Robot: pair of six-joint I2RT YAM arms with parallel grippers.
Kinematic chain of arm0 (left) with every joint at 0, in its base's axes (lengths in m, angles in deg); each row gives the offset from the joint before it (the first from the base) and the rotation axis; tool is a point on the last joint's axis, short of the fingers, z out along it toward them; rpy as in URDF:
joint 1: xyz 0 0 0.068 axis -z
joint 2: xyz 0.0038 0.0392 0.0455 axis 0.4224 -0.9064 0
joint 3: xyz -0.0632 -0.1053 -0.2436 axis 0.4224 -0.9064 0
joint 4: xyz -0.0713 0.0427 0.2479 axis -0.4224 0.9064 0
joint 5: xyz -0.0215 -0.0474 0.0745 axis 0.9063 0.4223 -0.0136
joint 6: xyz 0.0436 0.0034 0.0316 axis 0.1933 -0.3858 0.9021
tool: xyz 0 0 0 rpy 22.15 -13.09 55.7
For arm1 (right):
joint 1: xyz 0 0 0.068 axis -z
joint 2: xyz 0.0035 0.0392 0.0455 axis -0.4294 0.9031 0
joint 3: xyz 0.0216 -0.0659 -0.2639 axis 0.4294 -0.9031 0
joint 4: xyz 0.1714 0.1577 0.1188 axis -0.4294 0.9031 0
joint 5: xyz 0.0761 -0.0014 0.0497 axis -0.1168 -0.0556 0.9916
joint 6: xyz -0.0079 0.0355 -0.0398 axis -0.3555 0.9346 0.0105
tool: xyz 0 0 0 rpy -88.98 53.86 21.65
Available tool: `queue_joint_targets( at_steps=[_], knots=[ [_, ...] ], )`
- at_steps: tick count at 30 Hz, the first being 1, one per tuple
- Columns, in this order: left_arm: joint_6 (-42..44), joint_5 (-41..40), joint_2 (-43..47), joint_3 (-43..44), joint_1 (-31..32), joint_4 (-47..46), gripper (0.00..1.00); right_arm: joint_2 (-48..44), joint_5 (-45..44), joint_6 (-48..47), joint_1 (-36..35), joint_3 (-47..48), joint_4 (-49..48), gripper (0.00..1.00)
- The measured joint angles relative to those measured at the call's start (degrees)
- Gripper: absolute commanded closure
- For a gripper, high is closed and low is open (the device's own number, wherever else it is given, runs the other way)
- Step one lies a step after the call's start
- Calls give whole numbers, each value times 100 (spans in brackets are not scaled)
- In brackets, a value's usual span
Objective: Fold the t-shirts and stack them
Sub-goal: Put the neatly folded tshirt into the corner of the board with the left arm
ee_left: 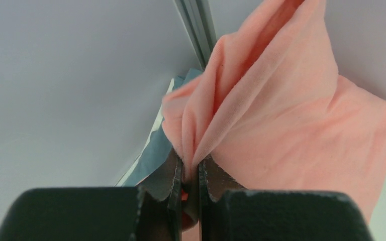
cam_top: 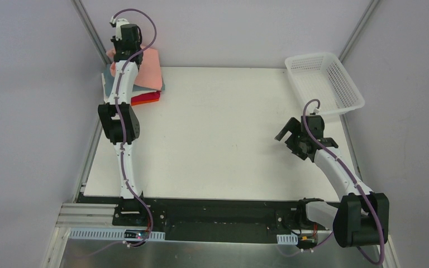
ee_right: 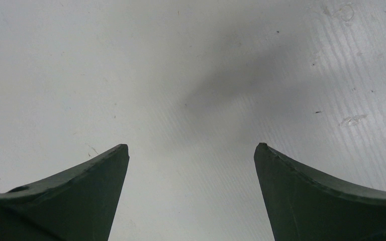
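My left fingers (ee_left: 167, 188) are clenched on a bunched fold of the pink shirt (ee_left: 281, 125), which rises from between them and spreads away to their right. From above, the shirt drapes over the stack (cam_top: 145, 97) of folded shirts at the far left corner of the desk (cam_top: 218, 139) — grey-blue, orange and red edges show under it.

I read this as the placing step: the pink one going on top. Whether it is neatly folded I can't tell; the cloth looks gathered at the pinch. Next I'd lower it flat, square with the stack's edges, then let go and lift straight off so nothing drags.

Room is tight there — the frame post (ee_left: 196, 25) and wall sit just beyond the fingers, with the desk edge beside the stack. My right fingers (ee_right: 80, 196) are spread wide, holding nothing, over the desk, with the basket (cam_top: 324, 78) beyond them.
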Motion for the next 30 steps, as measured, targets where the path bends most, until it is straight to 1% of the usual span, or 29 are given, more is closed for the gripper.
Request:
queue_joint_targets(
  at_steps=[8, 14, 17, 18, 19, 20, 22, 23, 24, 30],
  knots=[
    [-306, 153, 0, -66, -138, 92, 100, 9, -17, -2, 0, 4, 28, 1],
    [-472, 341, -11, -131, -192, 92, 88, 33, -46, -2, 0, 9, 31, 0],
    [-586, 348, -20, -151, -264, 90, 85, 35, -48, -4, 0, 9, 31, 0],
    [-623, 330, -33, -153, -293, 90, 80, 35, -50, -7, 0, 9, 31, 1],
    [-649, 310, -55, -153, -308, 72, 71, 37, -55, -9, 0, 9, 31, 1],
    [-673, 293, -81, -153, -330, 52, 57, 37, -63, -11, 0, 9, 31, 0],
    [-664, 262, -127, -162, -341, 7, 22, 37, -72, -17, 0, 9, 39, 1],
    [-643, 232, -149, -162, -367, -28, 8, 37, -83, -17, 0, 11, 48, 1],
    [-625, 184, -160, -162, -367, -61, 2, 37, -87, -17, 0, 11, 63, 0],
    [-730, 155, -146, -225, -367, -219, 1, 35, -87, -17, 0, 11, 81, 0]
  ],
)
